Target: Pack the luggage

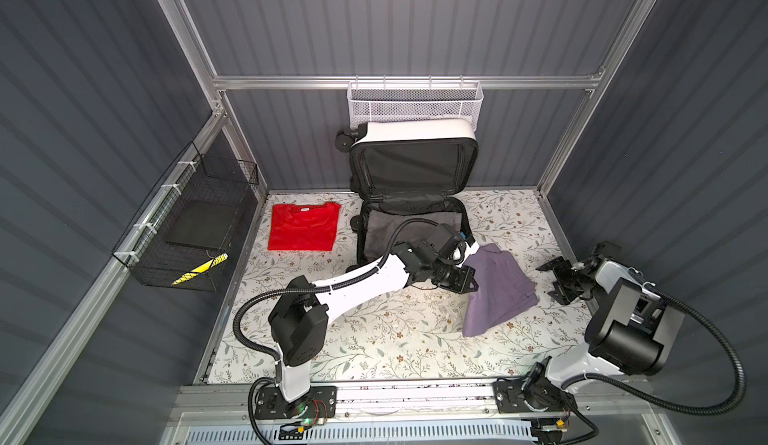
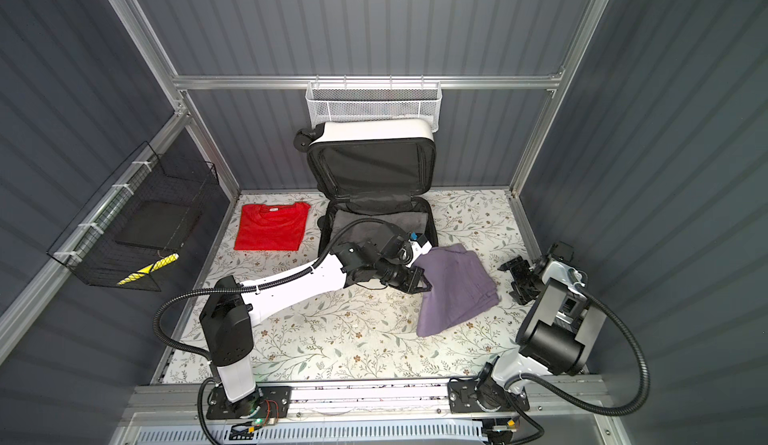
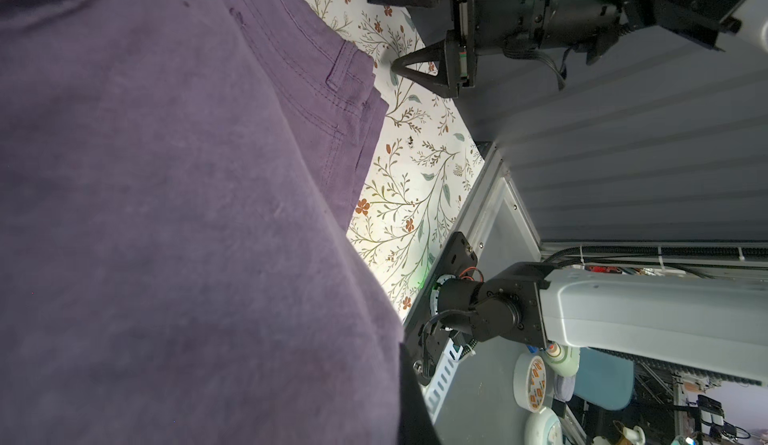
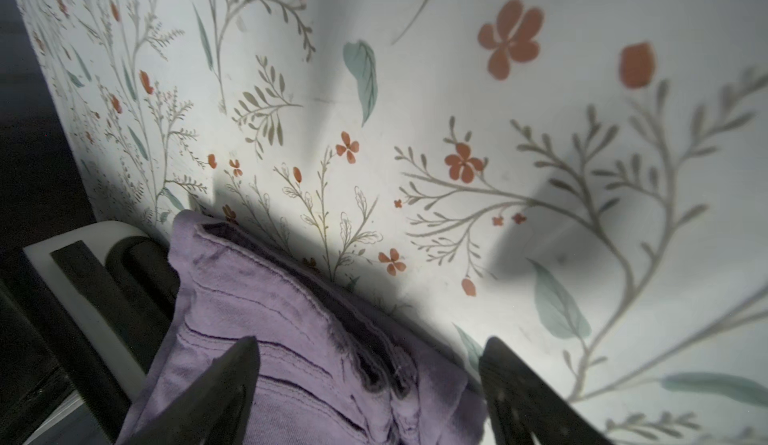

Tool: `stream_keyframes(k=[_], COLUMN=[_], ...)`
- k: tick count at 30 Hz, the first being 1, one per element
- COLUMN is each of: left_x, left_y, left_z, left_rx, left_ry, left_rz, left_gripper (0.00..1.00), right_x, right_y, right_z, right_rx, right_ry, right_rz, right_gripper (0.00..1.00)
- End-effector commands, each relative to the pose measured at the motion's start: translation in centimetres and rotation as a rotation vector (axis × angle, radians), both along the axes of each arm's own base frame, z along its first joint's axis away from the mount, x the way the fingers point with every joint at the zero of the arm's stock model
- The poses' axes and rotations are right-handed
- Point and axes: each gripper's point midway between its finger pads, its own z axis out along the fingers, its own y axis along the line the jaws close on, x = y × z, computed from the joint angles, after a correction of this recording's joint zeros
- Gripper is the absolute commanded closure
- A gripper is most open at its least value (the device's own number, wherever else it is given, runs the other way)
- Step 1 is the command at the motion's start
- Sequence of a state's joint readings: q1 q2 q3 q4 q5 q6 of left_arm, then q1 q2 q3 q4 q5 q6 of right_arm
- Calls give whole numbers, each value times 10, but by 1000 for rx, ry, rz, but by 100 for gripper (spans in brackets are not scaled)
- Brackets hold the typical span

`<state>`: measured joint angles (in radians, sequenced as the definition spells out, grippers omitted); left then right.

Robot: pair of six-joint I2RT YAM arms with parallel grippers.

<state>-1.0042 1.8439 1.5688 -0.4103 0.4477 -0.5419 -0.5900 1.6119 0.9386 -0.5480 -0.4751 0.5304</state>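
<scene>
The luggage (image 1: 415,129) (image 2: 370,129) lies open at the back of the table, its white lid leaning on the wall and its base (image 1: 464,219) flat, with grey cloth (image 1: 390,227) inside. A folded purple pair of trousers (image 1: 498,293) (image 2: 457,293) (image 3: 166,214) (image 4: 291,339) lies to the right of the base, one corner against it. My left gripper (image 1: 471,283) (image 2: 424,283) is shut on the trousers' left edge; the cloth hides its jaws in the left wrist view. To the right of the trousers my right gripper (image 1: 552,283) (image 2: 513,281) (image 3: 382,31) (image 4: 370,343) stands open, its fingers still short of their right edge.
A folded red T-shirt (image 1: 303,227) (image 2: 271,227) lies left of the luggage. A white mesh basket (image 1: 415,102) hangs on the back wall. On the left rail hangs a black wire basket (image 1: 187,227) holding a dark flat pad. A floral cloth (image 1: 395,339) covers the table.
</scene>
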Motion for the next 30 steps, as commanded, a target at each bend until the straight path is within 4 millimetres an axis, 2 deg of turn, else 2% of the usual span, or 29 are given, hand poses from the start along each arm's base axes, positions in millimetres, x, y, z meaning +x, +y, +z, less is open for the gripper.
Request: stream_keyframes(k=[1, 7, 12, 20, 23, 26, 30], left_x=[-2, -4, -5, -5, -5, -5, -3], left_y=[-4, -10, -14, -16, -18, -19, -21], left_z=[35, 43, 41, 38, 36, 32, 30], left_rx=[-112, -154, -169, -176, -176, -171, -168], left_ry=[-38, -33, -18, -8, 0, 8, 16], left_rz=[-28, -51, -65, -69, -69, -67, -61], left_gripper=[100, 100, 100, 100, 100, 100, 100], right_x=[2, 9, 9, -10, -14, -15, -14], right_y=[12, 33, 48, 62, 66, 70, 73], right_z=[-8, -19, -24, -33, -36, -39, -33], right_rx=[29, 69, 89, 91, 105, 127, 140], right_ry=[28, 43, 42, 53, 57, 47, 24], right_rz=[56, 129, 168, 190, 181, 173, 173], right_gripper=[14, 14, 16, 23, 35, 54, 91])
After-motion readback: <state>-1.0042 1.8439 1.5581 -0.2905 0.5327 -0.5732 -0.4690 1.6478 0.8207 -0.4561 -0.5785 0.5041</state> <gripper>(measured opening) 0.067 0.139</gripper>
